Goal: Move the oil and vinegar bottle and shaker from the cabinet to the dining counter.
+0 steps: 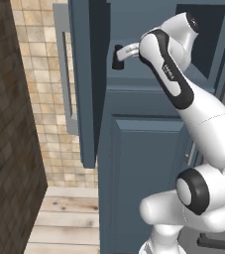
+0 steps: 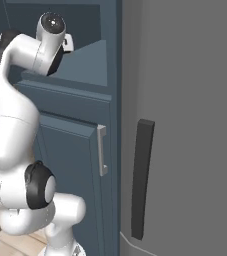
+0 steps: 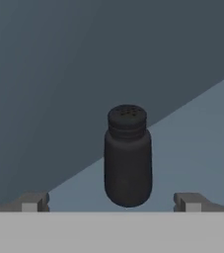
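In the hand view the grey band cuts off the lower part of both fingertips (image 3: 33,201). In the right base view the arm hides the gripper inside the cabinet (image 2: 92,65). The cabinet's open door (image 1: 86,84) runs past the top edge.

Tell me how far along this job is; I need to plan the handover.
Done: the cabinet door stands open and the arm has reached inside. In hand: the open gripper faces the upright shaker on the shelf, fingertips either side and apart from it, nothing gripped. Left: grasping the shaker and carrying it to the dining counter. Where the bottle stands cannot be told from here.
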